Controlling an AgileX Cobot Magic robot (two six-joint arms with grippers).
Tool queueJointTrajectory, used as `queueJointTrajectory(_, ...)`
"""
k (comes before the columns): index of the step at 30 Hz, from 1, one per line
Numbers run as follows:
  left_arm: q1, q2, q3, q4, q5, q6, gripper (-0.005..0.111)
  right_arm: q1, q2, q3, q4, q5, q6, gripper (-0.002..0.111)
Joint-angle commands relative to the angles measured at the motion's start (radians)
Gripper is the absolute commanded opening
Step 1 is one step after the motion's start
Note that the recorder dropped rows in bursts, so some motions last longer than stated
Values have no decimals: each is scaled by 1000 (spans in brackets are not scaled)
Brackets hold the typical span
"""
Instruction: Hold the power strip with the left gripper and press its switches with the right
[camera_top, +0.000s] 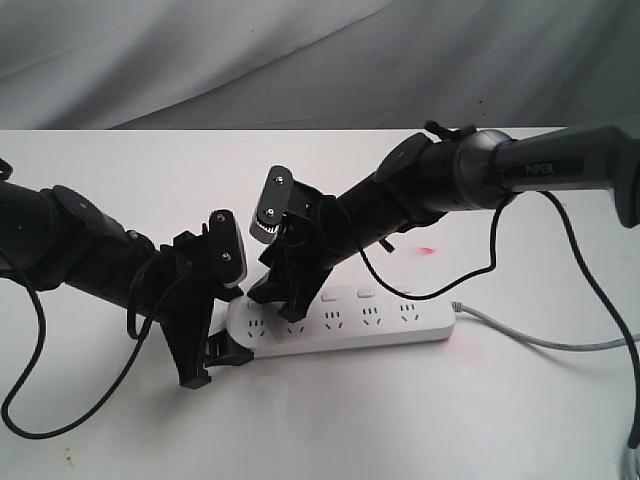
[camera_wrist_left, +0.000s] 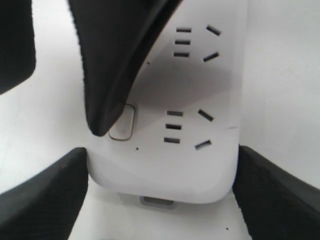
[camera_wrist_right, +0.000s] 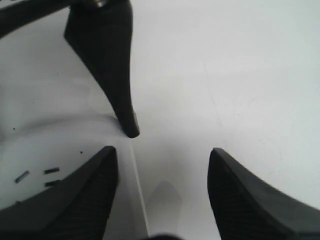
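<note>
Arms slant down; left end effector (camera_top: 216, 364) seemingly clamps the power strip (camera_top: 392, 326), right end effector (camera_top: 279, 301) half open, fingertip (camera_wrist_left: 102, 122) on switch (camera_wrist_left: 126, 123).

exterior: above, facing left gripper (camera_top: 215, 365) and right gripper (camera_top: 278, 303), mid-distance
wrists: close behind own jaws, looking down
shared: power strip (camera_top: 385, 336) end

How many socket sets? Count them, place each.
5 socket sets in a row on the power strip: two nearest the left fingers, three toward the cord. None seems hidden.
</note>
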Motion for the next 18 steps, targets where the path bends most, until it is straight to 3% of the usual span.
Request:
queueJointTrajectory(1,1,1,-6,3,-11,-3,56,-2,32,15,-104,-12,-16,51)
queueJointTrajectory(18,1,1,-6,3,-11,-3,56,14,55,15,-104,0,-16,51)
